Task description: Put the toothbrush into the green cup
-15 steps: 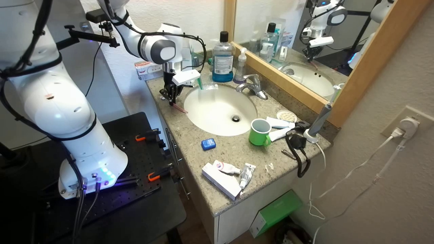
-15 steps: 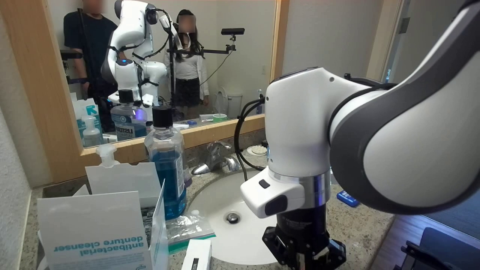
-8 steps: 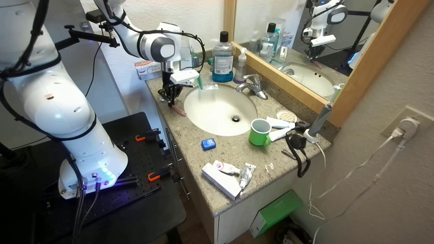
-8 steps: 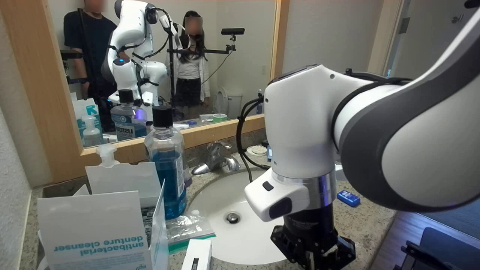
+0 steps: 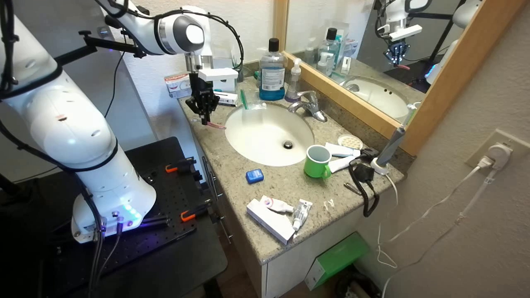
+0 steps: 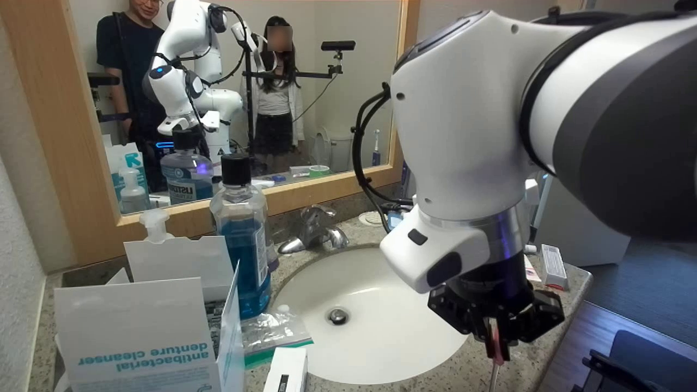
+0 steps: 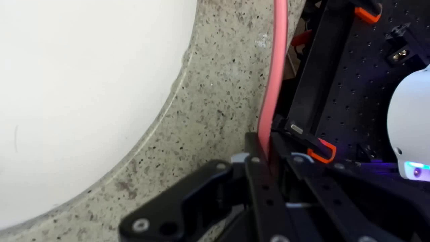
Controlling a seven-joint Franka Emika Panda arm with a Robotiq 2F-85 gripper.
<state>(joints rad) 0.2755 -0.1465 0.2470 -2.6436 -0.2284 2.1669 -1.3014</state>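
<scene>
The toothbrush shows as a thin pink handle (image 5: 217,126) in an exterior view. My gripper (image 5: 205,121) is shut on it and holds it above the counter by the sink's rim. In the wrist view the pink toothbrush (image 7: 277,57) runs up from between the fingertips of the gripper (image 7: 264,139). In an exterior view it sits pinched in the gripper (image 6: 496,351); its lower end runs out of frame. The green cup (image 5: 316,167), a mug with a handle and a pale grey inside, stands upright on the counter across the sink from the gripper.
The sink basin (image 5: 265,136) lies between gripper and cup, with a faucet (image 5: 308,106) at its back. A mouthwash bottle (image 5: 272,70) stands behind. A blue floss box (image 5: 254,176), a white carton (image 5: 270,221), tubes (image 5: 341,164) and an electric toothbrush (image 5: 391,147) are on the counter.
The gripper has risen from near the counter, with the pink toothbrush in it lifted off the surface. The arm has moved up and slightly away from the cup. The cup has not moved.
</scene>
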